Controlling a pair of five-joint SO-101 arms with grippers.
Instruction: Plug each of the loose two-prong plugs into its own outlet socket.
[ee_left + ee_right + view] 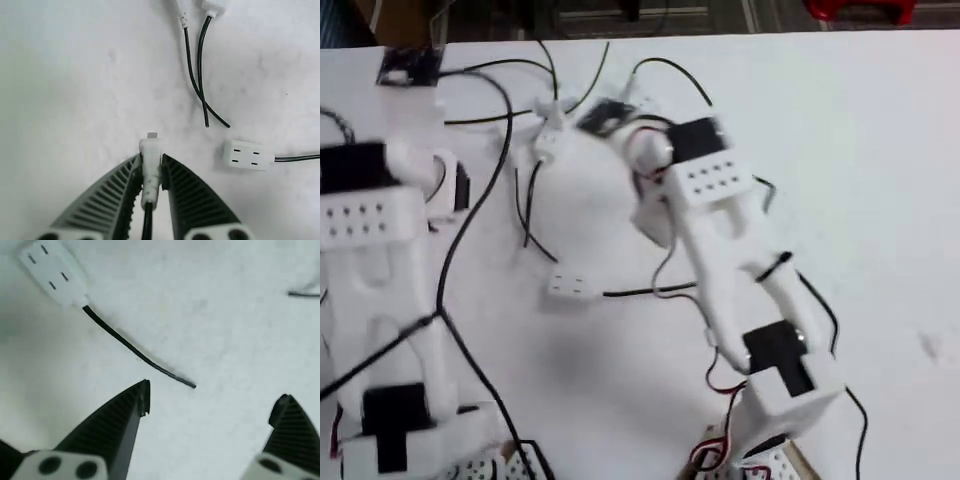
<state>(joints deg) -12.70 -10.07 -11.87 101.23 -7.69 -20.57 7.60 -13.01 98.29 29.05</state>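
Note:
My left gripper (151, 172) is shut on a white two-prong plug (150, 160) with a black cable, prongs pointing forward just above the table. A white outlet socket (248, 155) lies a short way beyond and to one side of it; in the high view this socket (570, 287) sits mid-table, with the left gripper (450, 188) at the left. Two more white cable ends (214, 7) lie farther off. My right gripper (212, 400) is open over bare table, near another white socket (52, 272) with a short black cable; from above the right gripper (605, 118) is at the back centre.
Black cables (470, 215) loop across the left half of the white table (880, 200). Two loose cable tails (202, 95) cross between the far cable ends and the socket. The right arm's body (730, 250) spans the middle. The left arm carries a small black board (408, 65) at the back left.

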